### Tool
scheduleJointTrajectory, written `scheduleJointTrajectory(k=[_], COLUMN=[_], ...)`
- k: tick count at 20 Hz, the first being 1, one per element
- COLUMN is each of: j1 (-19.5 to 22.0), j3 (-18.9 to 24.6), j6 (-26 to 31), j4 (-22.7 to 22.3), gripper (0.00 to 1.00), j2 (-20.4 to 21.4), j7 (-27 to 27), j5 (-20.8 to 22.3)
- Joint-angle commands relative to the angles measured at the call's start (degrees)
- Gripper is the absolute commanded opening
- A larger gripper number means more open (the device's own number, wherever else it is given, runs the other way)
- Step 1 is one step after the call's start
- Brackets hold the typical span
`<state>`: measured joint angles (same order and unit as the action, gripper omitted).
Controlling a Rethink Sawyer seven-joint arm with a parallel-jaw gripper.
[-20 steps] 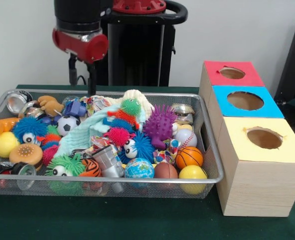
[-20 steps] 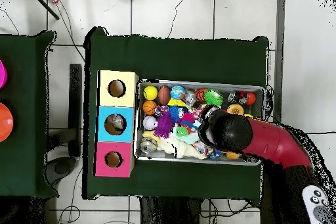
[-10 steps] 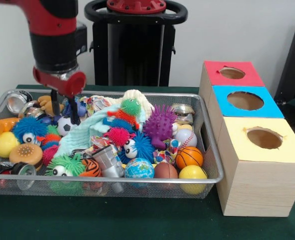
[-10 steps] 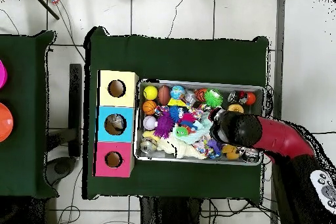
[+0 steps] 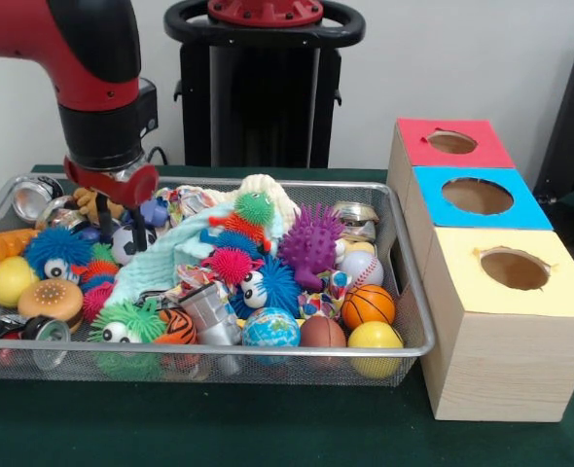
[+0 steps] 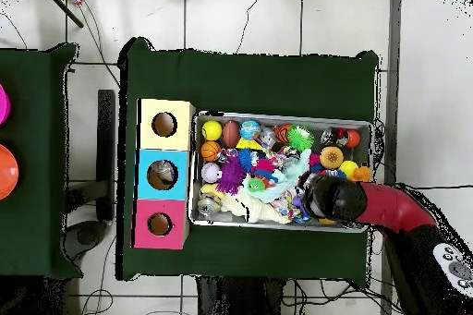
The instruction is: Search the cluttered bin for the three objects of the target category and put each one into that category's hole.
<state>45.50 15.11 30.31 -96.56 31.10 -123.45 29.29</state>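
Note:
My gripper [image 5: 122, 230] is down in the back left part of the wire bin [image 5: 412, 292], open. Its two dark fingers [image 5: 139, 233] stand apart just over the soccer ball [image 5: 124, 245], beside a blue toy [image 5: 155, 210] and a brown figure [image 5: 85, 201]; I see nothing held. The bin is heaped with balls such as a basketball [image 5: 368, 305] and a yellow ball [image 5: 375, 337], spiky toys such as a purple one [image 5: 311, 243], and cans [image 5: 36, 197]. From overhead the arm [image 6: 337, 199] hides the gripper.
Three boxes with round holes stand right of the bin: red top [image 5: 482, 146], blue top [image 5: 433, 185], yellow top [image 5: 559, 292]. A pale cloth [image 5: 165, 258] lies across the middle of the heap. The bin's wire rim [image 5: 219, 354] stands above the green table.
The arm has swung left in the front view and come down, bringing the gripper from above the bin's back rim into its back left part.

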Motion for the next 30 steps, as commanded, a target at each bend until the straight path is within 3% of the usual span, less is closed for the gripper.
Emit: scheduleJointTrajectory(k=[1,10,18,30], j1=[2.52,4.88,6.31,8.34], j3=[6.49,7.32,4.04,2.88], j6=[0.81,2.17,-4.73,-7.8], j4=[-8.12,-11.55,-10.8,-14.13], gripper=[1.0,1.0,1.0,1.0], j2=[3.35,6.19,0.3,-1.48], j7=[11.87,11.84,10.62,9.48], j5=[3.39,4.48,12.31,16.59])
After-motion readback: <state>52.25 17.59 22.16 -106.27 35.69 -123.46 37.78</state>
